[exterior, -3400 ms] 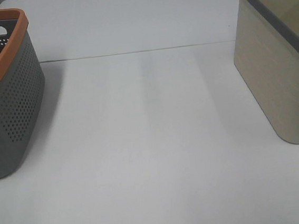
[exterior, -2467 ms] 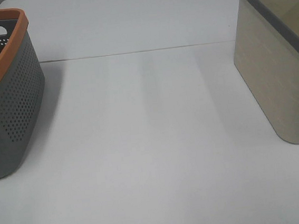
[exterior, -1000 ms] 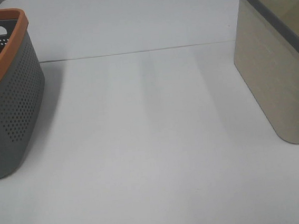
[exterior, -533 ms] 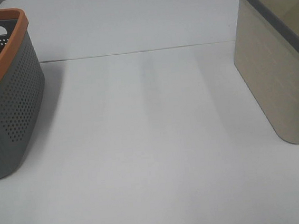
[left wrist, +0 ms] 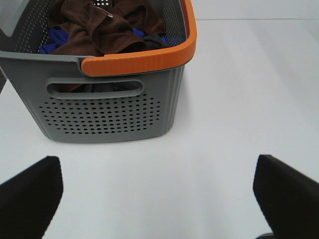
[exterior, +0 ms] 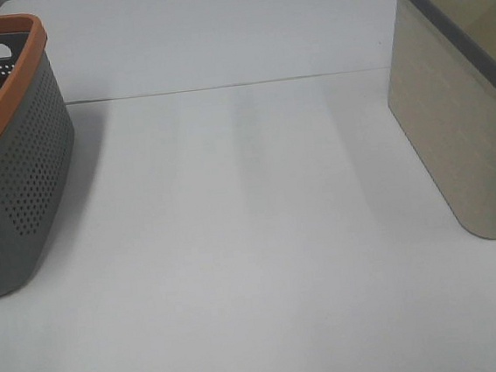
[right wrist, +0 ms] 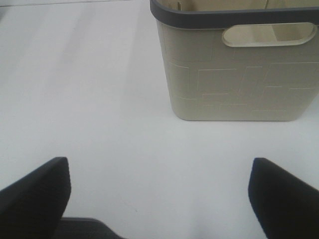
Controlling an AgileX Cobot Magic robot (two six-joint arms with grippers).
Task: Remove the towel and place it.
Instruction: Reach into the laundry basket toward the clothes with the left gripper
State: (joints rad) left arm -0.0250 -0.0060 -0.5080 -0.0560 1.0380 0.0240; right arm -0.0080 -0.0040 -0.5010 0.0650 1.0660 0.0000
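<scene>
The dark brown towel (left wrist: 107,27) lies crumpled inside a grey perforated basket with an orange rim (left wrist: 134,62), over some blue cloth (left wrist: 56,39). A small white tag (left wrist: 102,4) shows on it. In the exterior high view the basket (exterior: 17,164) stands at the left edge, and the towel barely shows there. My left gripper (left wrist: 157,194) is open and empty, a short way in front of the basket. My right gripper (right wrist: 159,194) is open and empty, in front of a beige basket with a dark grey rim (right wrist: 239,69). Neither gripper shows in the exterior high view.
The beige basket (exterior: 464,104) stands at the right edge of the white table (exterior: 253,238); what shows of its inside is bare. A seam (exterior: 230,87) runs across the table behind the baskets.
</scene>
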